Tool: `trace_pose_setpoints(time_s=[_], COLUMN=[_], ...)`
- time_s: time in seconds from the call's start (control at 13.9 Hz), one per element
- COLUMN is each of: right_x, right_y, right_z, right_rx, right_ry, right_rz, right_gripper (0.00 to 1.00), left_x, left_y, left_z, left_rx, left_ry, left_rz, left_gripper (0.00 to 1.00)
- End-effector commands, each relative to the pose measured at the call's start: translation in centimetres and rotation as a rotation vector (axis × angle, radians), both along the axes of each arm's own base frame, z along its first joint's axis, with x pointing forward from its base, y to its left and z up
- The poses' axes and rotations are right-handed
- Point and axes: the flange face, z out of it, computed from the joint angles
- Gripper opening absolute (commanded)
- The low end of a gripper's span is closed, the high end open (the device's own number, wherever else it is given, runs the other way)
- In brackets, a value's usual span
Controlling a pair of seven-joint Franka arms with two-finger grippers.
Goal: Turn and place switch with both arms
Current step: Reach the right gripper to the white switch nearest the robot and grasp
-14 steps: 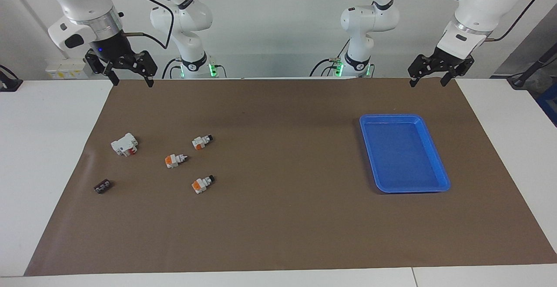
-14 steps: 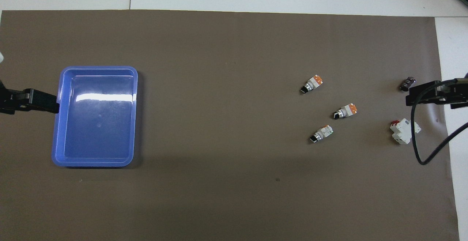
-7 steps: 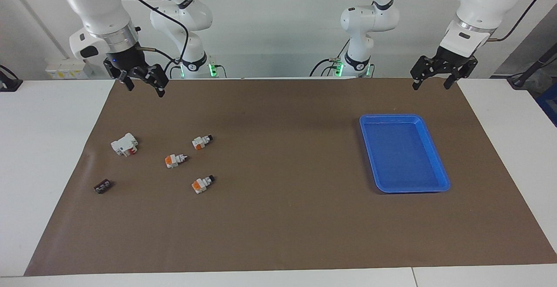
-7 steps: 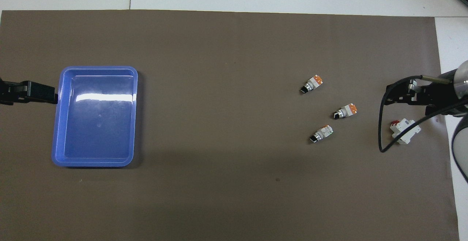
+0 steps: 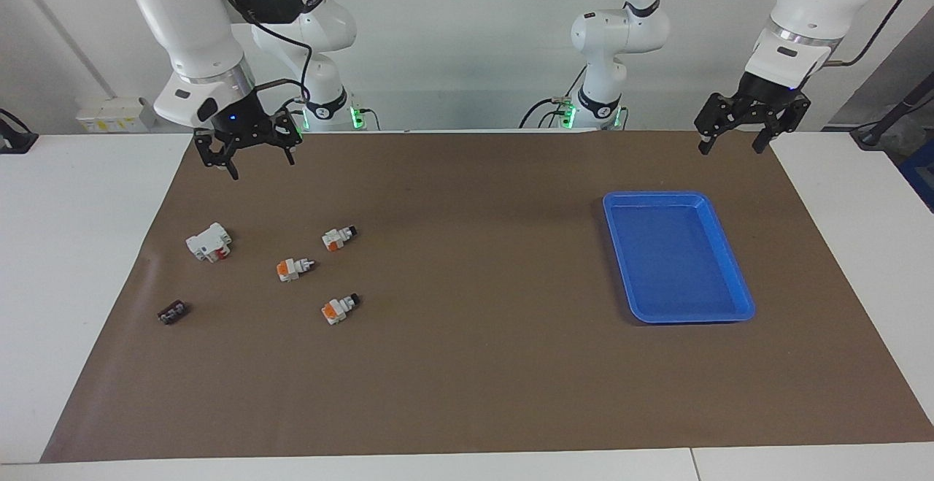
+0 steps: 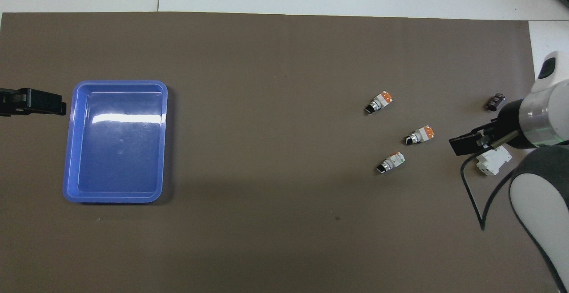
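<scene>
Three switches with white bodies, orange blocks and black knob tips lie on the brown mat toward the right arm's end: one (image 5: 339, 237) (image 6: 391, 161) nearest the robots, one (image 5: 294, 268) (image 6: 420, 135) in the middle, one (image 5: 339, 309) (image 6: 380, 102) farthest. My right gripper (image 5: 261, 163) (image 6: 462, 144) hangs open above the mat by the robots' edge, clear of all switches and holding nothing. My left gripper (image 5: 730, 148) (image 6: 46, 106) hangs open and empty over the mat's edge beside the blue tray.
A blue tray (image 5: 657, 196) (image 6: 120, 82) sits toward the left arm's end. A white block with red (image 5: 209, 241) (image 6: 492, 164) and a small black piece (image 5: 172, 312) (image 6: 495, 102) lie beside the switches. Two slimmer white arms stand at the table's robot end.
My right gripper has swung in over the mat toward the switches, dropped a little and turned at the wrist. My left gripper has shifted slightly. Nothing on the mat has moved.
</scene>
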Motion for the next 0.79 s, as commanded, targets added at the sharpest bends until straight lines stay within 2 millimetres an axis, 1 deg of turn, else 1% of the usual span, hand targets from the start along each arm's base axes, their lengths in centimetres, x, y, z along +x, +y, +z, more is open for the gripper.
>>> trace_pose_setpoints(time_s=[0.0, 0.07, 0.14, 0.22, 0.29, 0.43, 0.51, 0.58, 0.65, 0.72], right_x=[-2.4, -3.4, -4.2, -5.0, -5.5, -5.6, -5.5, -5.0, -4.2, -3.9], right_y=[1.0, 1.9, 2.1, 2.3, 2.2, 2.2, 2.0, 1.7, 1.6, 2.2], right_z=[-1.2, -2.2, -3.3, -4.2, -4.8, -5.1, -5.2, -5.6, -7.3, -8.5], right_rx=[-0.007, -0.007, -0.007, -0.009, -0.011, -0.011, -0.01, -0.011, -0.008, -0.004], right_ry=[-0.006, 0.011, 0.015, 0.004, -0.003, 0.0, -0.003, -0.009, 0.017, 0.038], right_rz=[0.365, 0.516, 0.625, 0.698, 0.733, 0.75, 0.692, 0.609, 0.641, 0.763], right_gripper=[1.0, 1.0, 1.0, 1.0, 1.0, 1.0, 1.0, 1.0, 1.0, 1.0], left_x=[1.4, 2.2, 3.2, 4.3, 5.2, 5.4, 5.3, 5.2, 4.6, 4.5], left_y=[-0.2, -0.4, -0.5, -0.5, -0.6, -0.7, -0.8, -0.8, -1.0, -1.1], left_z=[0.2, 0.3, -0.1, -0.7, -1.5, -1.8, -1.7, -2.7, -3.2, -3.7], left_rx=[0.002, 0.001, 0.0, 0.0, -0.001, 0.009, 0.01, 0.01, 0.012, 0.012], left_ry=[0.05, 0.048, 0.061, 0.068, 0.079, 0.069, 0.06, 0.06, 0.043, 0.037], left_rz=[0.001, -0.003, -0.004, -0.004, -0.005, -0.009, -0.013, -0.015, -0.017, -0.02], left_gripper=[1.0, 1.0, 1.0, 1.0, 1.0, 1.0, 1.0, 1.0, 1.0, 1.0])
